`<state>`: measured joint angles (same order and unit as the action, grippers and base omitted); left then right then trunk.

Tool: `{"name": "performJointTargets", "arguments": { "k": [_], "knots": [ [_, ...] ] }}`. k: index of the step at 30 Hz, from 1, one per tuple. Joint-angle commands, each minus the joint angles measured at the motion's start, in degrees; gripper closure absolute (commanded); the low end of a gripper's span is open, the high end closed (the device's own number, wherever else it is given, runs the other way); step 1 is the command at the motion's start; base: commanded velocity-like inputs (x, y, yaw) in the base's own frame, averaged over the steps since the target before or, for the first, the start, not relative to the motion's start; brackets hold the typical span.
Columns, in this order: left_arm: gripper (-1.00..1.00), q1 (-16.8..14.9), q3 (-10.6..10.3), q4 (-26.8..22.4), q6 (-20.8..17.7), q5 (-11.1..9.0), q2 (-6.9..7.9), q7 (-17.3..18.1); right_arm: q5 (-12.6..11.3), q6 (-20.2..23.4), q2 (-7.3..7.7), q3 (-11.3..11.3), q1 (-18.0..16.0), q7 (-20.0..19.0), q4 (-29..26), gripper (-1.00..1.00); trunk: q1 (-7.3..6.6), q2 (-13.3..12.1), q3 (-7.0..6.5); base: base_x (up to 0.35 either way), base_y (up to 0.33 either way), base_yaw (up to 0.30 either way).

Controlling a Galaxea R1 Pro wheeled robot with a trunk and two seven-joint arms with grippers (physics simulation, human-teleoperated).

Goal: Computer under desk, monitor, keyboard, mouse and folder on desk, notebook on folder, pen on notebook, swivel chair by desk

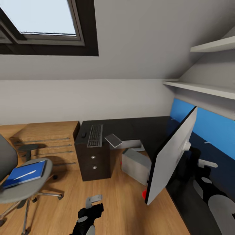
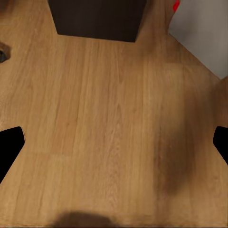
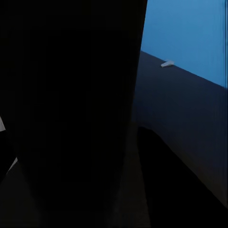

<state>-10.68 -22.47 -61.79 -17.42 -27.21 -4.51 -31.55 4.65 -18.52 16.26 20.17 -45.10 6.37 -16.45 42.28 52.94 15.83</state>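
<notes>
The wide flat black monitor with silver-white back (image 1: 173, 153) tilts above the glossy black L-shaped desk (image 1: 137, 127); we should settle it upright, stand down. Left gripper (image 2: 114, 142) released over floor; right gripper's jaws: cannot tell

Slim silver-framed keyboard (image 1: 95, 134) on glossy black L-shaped desk (image 1: 137, 127); boxy tower computer (image 1: 136, 165) on floor right of drawers; flat rectangular folder (image 1: 24, 173) on padded swivel chair (image 1: 23, 187), left.
</notes>
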Motion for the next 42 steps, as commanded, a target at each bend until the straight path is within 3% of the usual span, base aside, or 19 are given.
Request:
{"name": "performJointTargets", "arguments": {
  "k": [1, 23, 42],
  "knots": [
    [-1.0, 0.0, -0.1, -0.1, -0.2, -0.4, 0.03, -0.4, 0.3, -0.2, 0.0, -0.1, -0.1, 0.1, 0.1, 1.0, -0.03, 0.1, 0.08, -0.337, 0.0, 0.0],
    [-1.0, 0.0, -0.1, -0.1, -0.2, -0.4, 0.03, -0.4, 0.3, -0.2, 0.0, -0.1, -0.1, 0.1, 0.1, 1.0, -0.03, 0.1, 0.08, -0.32, -0.091, 0.037],
    [-1.0, 0.0, 0.0, -0.1, -0.2, -0.3, 0.11, -0.4, 0.3, -0.2, -0.09, -0.1, -0.1, 0.1, 0.2, 1.0, -0.03, 0.1, 0.08, -0.037, -0.333, 0.063]
  ]
}}
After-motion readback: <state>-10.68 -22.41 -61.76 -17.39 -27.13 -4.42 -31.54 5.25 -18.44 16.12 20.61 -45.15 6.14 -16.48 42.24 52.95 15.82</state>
